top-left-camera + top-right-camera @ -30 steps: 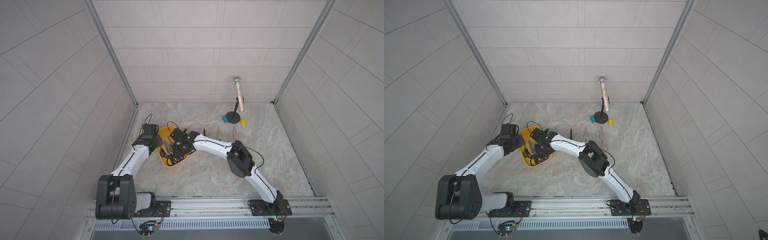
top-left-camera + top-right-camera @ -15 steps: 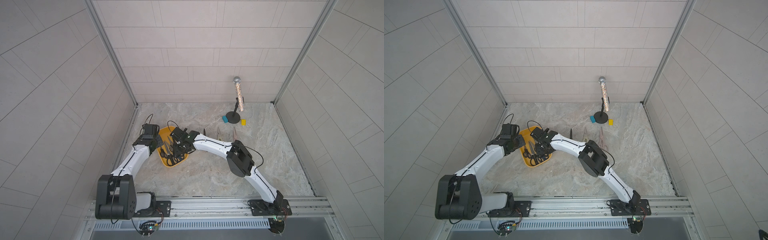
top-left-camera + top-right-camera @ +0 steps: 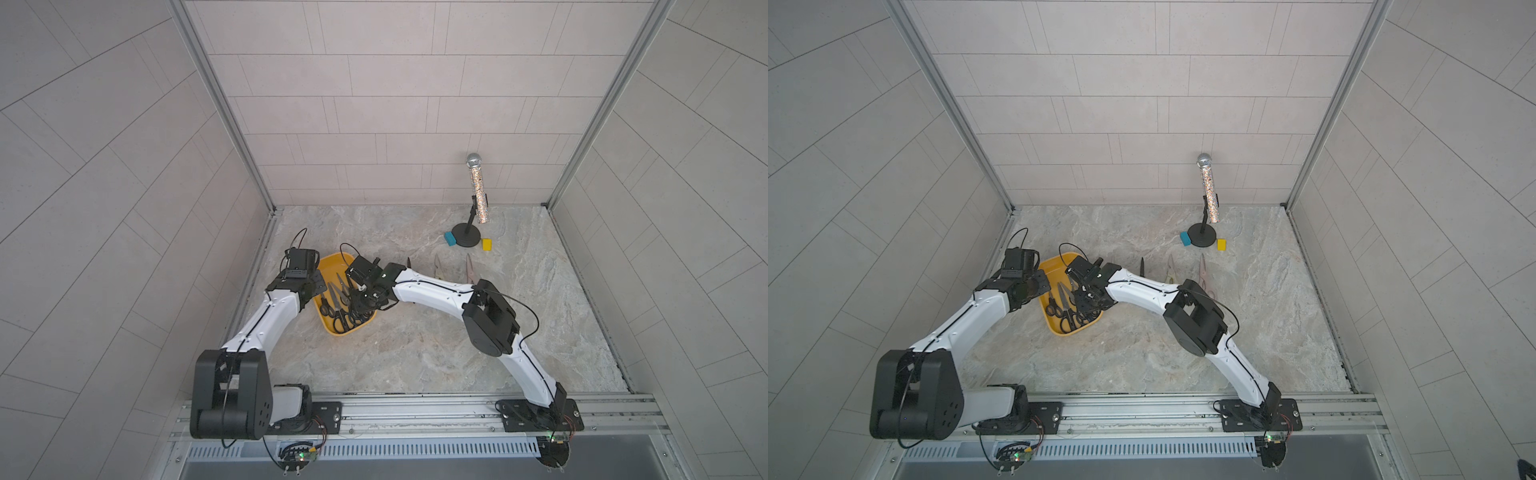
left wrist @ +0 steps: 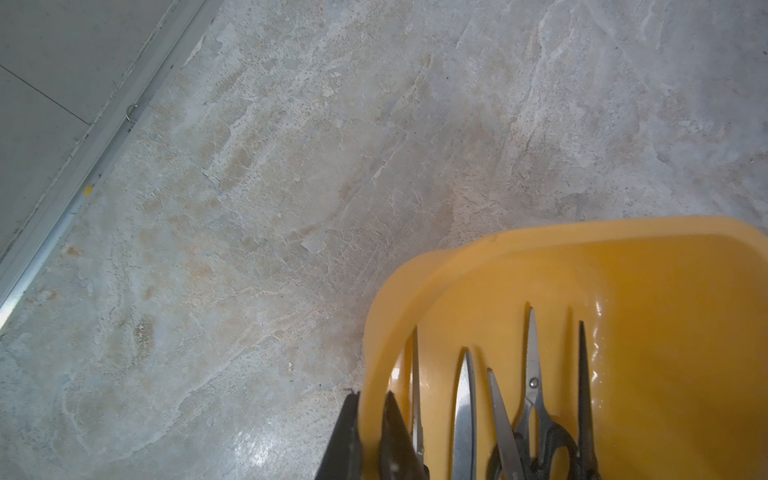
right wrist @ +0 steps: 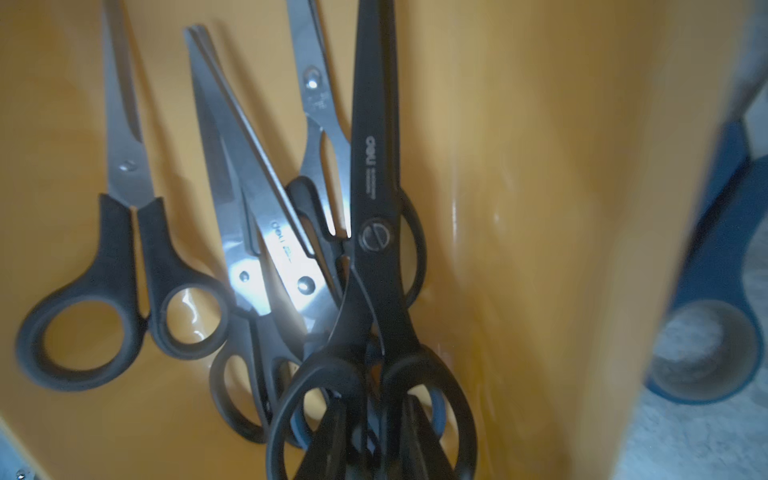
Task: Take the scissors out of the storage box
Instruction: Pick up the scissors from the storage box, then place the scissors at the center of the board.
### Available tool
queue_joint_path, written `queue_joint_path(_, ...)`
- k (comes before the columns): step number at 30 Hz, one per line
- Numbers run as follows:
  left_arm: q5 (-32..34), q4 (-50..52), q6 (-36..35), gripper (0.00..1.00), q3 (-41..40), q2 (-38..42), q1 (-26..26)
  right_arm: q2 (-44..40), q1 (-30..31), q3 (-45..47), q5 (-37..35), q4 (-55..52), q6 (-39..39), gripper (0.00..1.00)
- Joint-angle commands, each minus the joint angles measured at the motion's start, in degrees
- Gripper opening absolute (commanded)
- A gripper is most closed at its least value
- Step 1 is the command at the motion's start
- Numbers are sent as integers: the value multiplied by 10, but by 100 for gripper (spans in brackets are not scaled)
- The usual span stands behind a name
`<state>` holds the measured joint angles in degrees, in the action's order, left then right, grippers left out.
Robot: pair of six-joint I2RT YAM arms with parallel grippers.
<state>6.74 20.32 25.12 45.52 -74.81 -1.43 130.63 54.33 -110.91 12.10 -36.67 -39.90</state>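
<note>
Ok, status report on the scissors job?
Left hand clamped on storage box rim. Right hand pinching black scissors handles, inside box. Other pairs tangled underneath.

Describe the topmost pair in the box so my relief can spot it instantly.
Find the yellow storage box near the left wall. Inside, several scissors lie heaped. The all-black scissors lie on top, blades black too; every neighbour shows bare steel blades.

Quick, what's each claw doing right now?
Left gripper: closed, pinching the storage box wall.
Right gripper: closed on the black scissors handles, inside the box.
</note>
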Motion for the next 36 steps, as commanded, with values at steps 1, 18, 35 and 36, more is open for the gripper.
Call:
queue_joint_path(1, 26, 4, -14, 0, 6, 8, 1, -49, 0, 5, 8, 17, 10, 3)
queue_joint_path(18, 29, 3, -24, 0, 7, 4, 8, -183, -35, 92, -6, 29, 25, 2)
queue_joint_path(35, -29, 5, -52, 0, 8, -1, 13, -354, -310, 305, 17, -126, 202, 3)
queue_joint_path(36, -33, 5, -52, 0, 7, -2, 13, -357, -329, 313, 13, -130, 213, 3)
